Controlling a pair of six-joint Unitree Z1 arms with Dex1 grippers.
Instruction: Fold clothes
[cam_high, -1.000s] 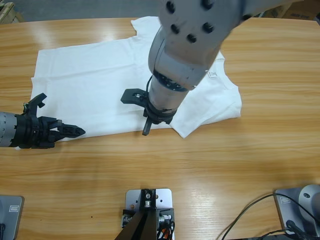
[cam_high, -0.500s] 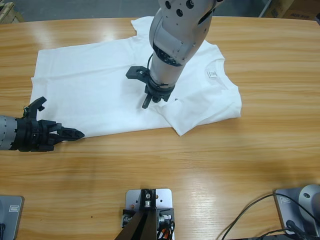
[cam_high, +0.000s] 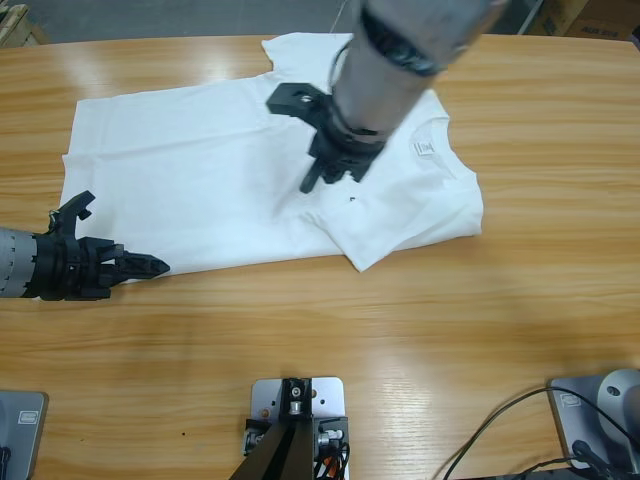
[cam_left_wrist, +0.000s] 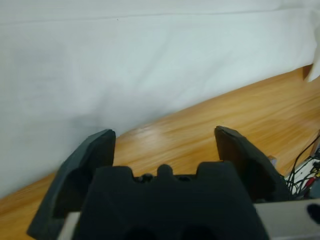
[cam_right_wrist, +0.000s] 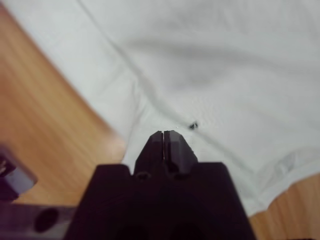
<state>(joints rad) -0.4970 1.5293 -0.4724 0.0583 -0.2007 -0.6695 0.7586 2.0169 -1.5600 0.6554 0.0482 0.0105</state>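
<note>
The clothes are one white T-shirt (cam_high: 190, 160) spread on the wooden table (cam_high: 420, 330), with its right side folded over and the neck label (cam_high: 425, 150) showing. My right gripper (cam_high: 311, 184) comes down from the top and hangs over the shirt's middle, jaws shut with nothing between them. In the right wrist view the shut gripper (cam_right_wrist: 164, 134) points at the cloth (cam_right_wrist: 225, 65) near a small dark mark (cam_right_wrist: 193, 125). My left gripper (cam_high: 155, 266) lies low at the left, just off the shirt's front hem. Its jaws stand open in the left wrist view (cam_left_wrist: 165, 145), facing the cloth (cam_left_wrist: 150, 60).
Bare wood runs along the front of the table below the shirt. Black cables (cam_high: 500, 425) lie at the bottom right corner, and cables (cam_left_wrist: 306, 152) also show at the right edge of the left wrist view.
My right gripper has pulled back from the shirt's front hem toward its middle and upward, jaws still shut. The left gripper has barely moved.
</note>
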